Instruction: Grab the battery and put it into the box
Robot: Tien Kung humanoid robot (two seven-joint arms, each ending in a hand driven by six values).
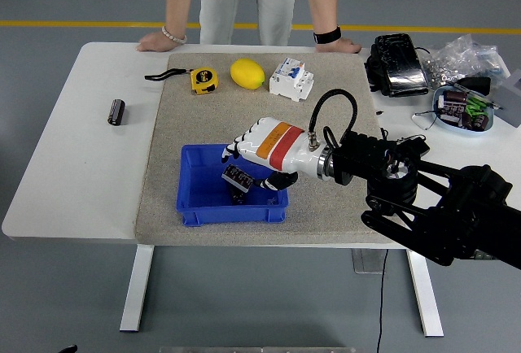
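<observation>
A blue box stands on the grey mat near the table's front edge. A dark battery lies inside it, partly hidden under the one in my hand. My right hand, white with an orange-red band, hangs over the box's middle. Its fingertips dip toward that battery, bent but loose, and the thumb stays apart at the right. A second dark battery is still between them. A third dark battery lies on the bare white table at the far left, well away from my hand.
A yellow tape measure, a lemon and a white circuit breaker line the mat's far edge. A person leans on the far edge, hands flat. A black device and a parts dish sit at the right.
</observation>
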